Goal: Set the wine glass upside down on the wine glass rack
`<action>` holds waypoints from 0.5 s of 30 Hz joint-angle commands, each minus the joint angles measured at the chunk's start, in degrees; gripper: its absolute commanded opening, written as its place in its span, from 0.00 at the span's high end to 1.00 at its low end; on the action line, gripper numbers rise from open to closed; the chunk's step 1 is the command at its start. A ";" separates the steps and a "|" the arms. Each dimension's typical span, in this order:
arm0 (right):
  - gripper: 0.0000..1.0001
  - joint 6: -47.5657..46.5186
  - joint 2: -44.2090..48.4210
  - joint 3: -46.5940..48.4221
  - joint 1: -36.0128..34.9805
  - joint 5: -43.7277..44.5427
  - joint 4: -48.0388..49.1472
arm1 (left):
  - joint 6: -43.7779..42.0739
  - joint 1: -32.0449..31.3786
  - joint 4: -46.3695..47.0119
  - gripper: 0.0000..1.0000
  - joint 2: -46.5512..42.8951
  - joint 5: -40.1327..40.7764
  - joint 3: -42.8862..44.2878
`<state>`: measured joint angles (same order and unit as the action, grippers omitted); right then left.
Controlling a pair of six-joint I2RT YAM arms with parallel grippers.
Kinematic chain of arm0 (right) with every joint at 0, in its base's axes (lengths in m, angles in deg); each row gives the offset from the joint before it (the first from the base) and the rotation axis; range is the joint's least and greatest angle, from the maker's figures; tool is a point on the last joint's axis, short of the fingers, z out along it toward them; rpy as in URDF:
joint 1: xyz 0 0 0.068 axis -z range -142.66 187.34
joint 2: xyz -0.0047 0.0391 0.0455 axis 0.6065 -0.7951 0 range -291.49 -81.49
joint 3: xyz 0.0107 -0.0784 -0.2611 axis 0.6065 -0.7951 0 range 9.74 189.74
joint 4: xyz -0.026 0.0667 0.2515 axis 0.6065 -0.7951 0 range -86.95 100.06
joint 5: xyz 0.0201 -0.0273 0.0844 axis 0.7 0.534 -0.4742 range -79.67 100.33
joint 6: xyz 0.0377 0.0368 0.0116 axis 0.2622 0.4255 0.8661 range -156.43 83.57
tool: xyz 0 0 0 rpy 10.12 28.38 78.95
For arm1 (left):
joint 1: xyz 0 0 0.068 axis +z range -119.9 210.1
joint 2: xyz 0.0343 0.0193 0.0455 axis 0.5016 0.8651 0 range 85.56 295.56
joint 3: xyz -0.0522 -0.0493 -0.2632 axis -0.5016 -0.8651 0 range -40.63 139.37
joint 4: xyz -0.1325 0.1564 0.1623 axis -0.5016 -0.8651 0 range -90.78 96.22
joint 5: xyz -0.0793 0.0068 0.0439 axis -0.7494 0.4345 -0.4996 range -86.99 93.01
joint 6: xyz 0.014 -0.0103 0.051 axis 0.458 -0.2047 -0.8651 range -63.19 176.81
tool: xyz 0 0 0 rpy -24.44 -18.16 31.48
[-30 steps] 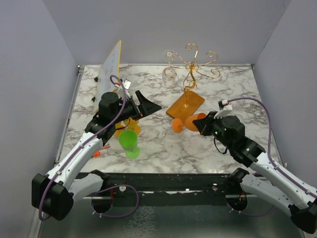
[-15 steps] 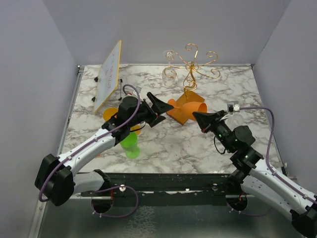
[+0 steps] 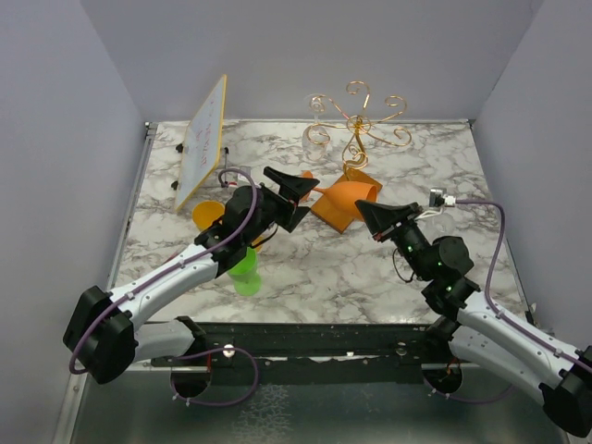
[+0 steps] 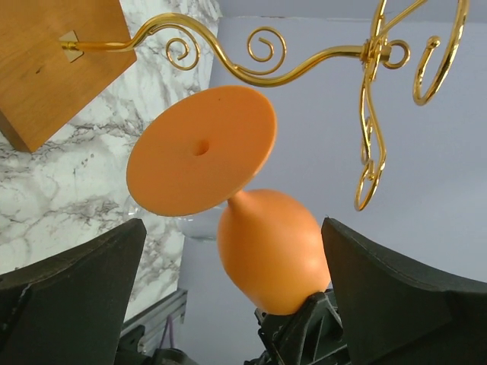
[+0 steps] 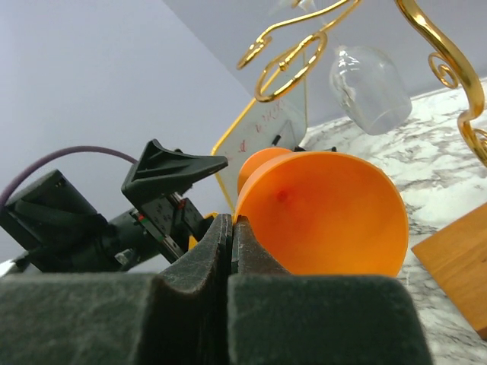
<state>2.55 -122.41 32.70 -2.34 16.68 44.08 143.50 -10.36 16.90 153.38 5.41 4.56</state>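
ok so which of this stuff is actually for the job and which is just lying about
For the job:
- orange wine glass, pinched at its rim by the right fingers
- gold wire rack on its wooden base

Just lying about:
- whiteboard
- green glass
- yellow glass
- clear glass hanging on the rack

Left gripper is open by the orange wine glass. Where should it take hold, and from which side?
On the orange wine glass, probably the bowl, approached from the foot end. The foot faces the left gripper, little stem shows, and the right gripper pinches only the rim.
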 commanded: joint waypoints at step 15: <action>0.99 7.55 -4.04 -0.74 0.07 1.29 9.73 | 6.89 -3.04 2.17 0.47 3.70 12.55 4.39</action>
<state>10.14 -126.26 32.68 -2.34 16.87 51.18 149.34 -12.86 18.29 156.02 13.93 6.66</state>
